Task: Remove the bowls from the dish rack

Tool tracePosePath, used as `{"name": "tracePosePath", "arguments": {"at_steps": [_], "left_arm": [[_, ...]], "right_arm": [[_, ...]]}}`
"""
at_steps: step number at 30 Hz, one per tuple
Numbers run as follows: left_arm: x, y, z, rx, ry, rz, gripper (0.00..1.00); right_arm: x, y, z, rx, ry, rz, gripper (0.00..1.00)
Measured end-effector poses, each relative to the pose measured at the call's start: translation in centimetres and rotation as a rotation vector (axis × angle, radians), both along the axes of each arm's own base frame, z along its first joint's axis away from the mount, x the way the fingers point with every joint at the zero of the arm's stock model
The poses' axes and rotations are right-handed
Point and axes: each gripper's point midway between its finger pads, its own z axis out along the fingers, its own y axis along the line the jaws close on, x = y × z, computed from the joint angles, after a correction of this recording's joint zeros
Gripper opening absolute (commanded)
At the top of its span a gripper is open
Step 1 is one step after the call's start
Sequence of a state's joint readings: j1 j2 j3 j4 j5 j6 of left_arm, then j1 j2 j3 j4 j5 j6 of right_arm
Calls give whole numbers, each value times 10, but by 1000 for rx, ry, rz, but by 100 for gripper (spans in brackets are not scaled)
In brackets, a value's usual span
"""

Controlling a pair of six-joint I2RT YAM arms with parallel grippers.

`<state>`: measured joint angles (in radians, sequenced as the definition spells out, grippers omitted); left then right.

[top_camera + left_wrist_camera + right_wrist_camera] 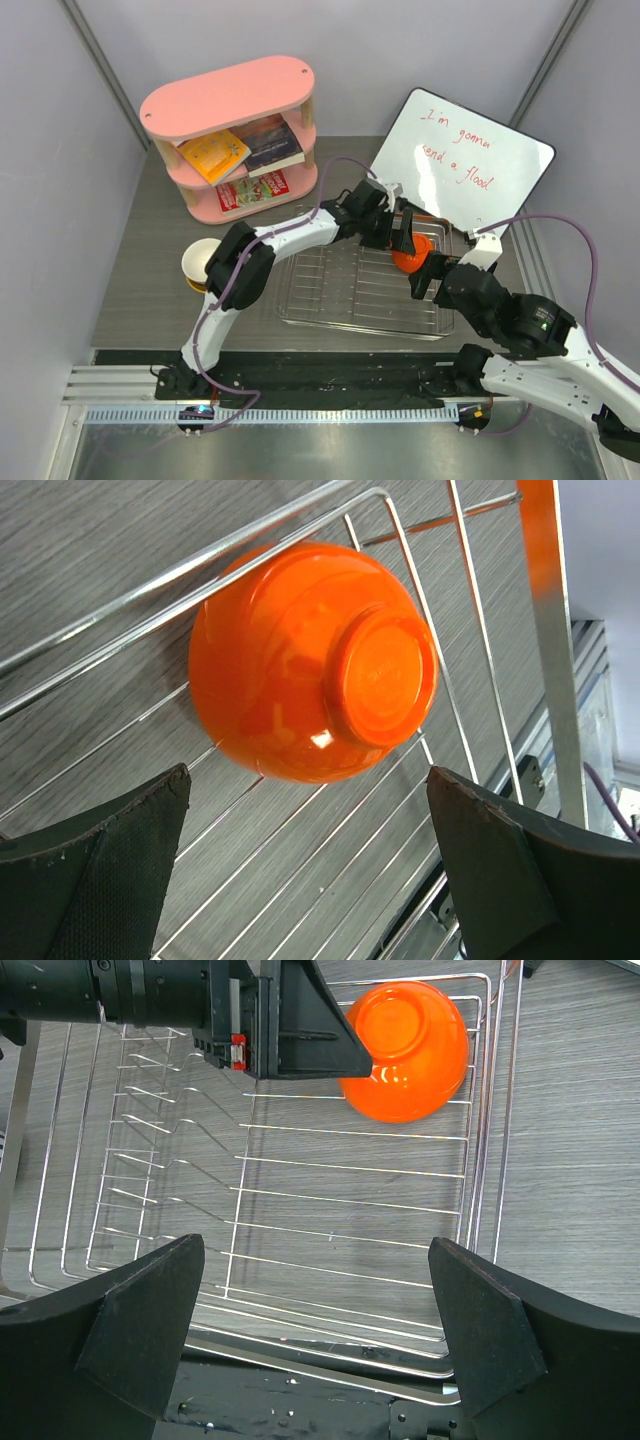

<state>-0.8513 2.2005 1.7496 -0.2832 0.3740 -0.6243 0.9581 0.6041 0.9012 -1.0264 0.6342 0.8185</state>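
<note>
**Position of work.** The orange bowl (408,260) lies upturned, foot ring uppermost, in the far right corner of the dish rack (330,300), close against the rim wire. It is the only bowl I can see in the rack. A pale bowl (198,262) sits on the desk (140,290) left of the rack, partly hidden by the left arm's elbow.

**Left end effector** (310,880): released, jaws spread wide to either side of the bowl and just short of it, grasping nothing.

**Right end effector** (320,1350): likewise released and empty, hovering over the rack's near right side.

**Risks, in my judgement:**
- The glossy, rounded wall could squirt out from the pads if I close too high on it.
- A finger could snag a bar or the rim wire and drag the rack.
- The two arms sit near each other at that corner and could collide if both advance.
</note>
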Motion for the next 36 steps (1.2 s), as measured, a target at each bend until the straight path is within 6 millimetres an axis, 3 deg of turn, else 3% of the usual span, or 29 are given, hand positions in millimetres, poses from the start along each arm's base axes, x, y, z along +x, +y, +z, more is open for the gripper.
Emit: {"name": "tracePosePath", "arguments": {"at_steps": [16,21,24,36], "left_arm": [[11,-17,9,-134,9,66,100],[12,-14,2,-115,-20,115,100],[8,-7,-15,-68,-10,155,100],[5,-12,-13,-60,-27,208,100]], "right_arm": [[0,0,0,0,0,0,100],[0,0,0,0,0,0,100],[0,0,0,0,1,0,100],[-1,-1,2,13,-8,0,100]]}}
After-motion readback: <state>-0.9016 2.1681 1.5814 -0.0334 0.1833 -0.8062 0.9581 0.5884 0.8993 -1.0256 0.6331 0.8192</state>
